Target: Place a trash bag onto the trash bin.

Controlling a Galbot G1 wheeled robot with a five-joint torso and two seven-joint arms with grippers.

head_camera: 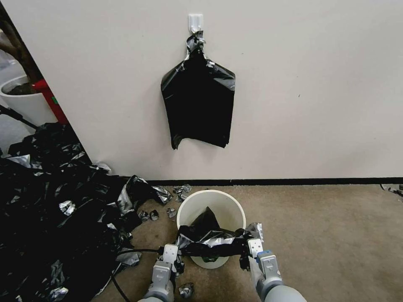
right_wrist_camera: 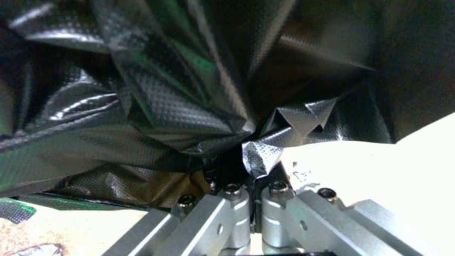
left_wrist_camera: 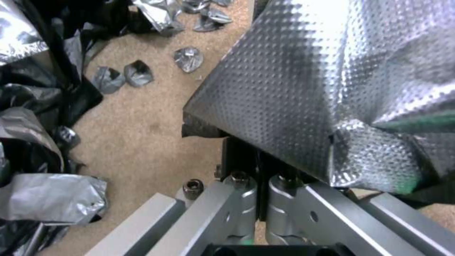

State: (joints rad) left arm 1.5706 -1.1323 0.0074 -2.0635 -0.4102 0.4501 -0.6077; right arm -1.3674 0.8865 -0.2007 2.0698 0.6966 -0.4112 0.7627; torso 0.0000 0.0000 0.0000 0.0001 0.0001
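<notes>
Both arms are working low over the trash bin (head_camera: pixel 211 209), holding the trash bag (head_camera: pixel 212 241) stretched between them across the near part of the rim, with a dark fold already dipping into the mouth. The left gripper (head_camera: pixel 179 251) is pinching one end, its jaws closed flat on the film, and the right gripper (head_camera: pixel 247 248) is clamping the other end the same way, right against the bin's wall. To do this well, I would say the two grips need to be spreading the opening wider than the rim and lowering evenly, since thin film like this bunches and slips. The plastic is glossy black, finely embossed and silvery where it catches light, deeply creased; the bucket is smooth cream-white, round and tapering, standing on coarse tan carpet (head_camera: pixel 327 235).
</notes>
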